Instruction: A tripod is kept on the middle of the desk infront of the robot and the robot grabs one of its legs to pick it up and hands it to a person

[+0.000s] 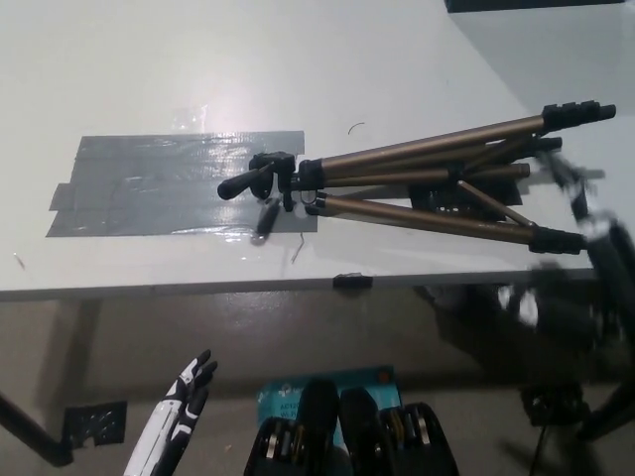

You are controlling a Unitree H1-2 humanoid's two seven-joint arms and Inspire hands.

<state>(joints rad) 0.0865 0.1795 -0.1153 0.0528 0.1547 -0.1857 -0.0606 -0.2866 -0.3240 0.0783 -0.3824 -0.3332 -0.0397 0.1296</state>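
Head view: tripod (397, 178) lies on the tabletop (198, 59), head over grey tape (149, 183), feet beside the blurred right hand (603, 260), whose grip cannot be told; left hand (177, 416) rests low, fingers (198, 373) released.

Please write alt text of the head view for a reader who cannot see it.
A bronze metal tripod with a black head lies on its side on a white desk, its head over a patch of grey tape. The robot's black right hand, blurred, is by the leg ends at the right; its white left hand rests open at lower left.
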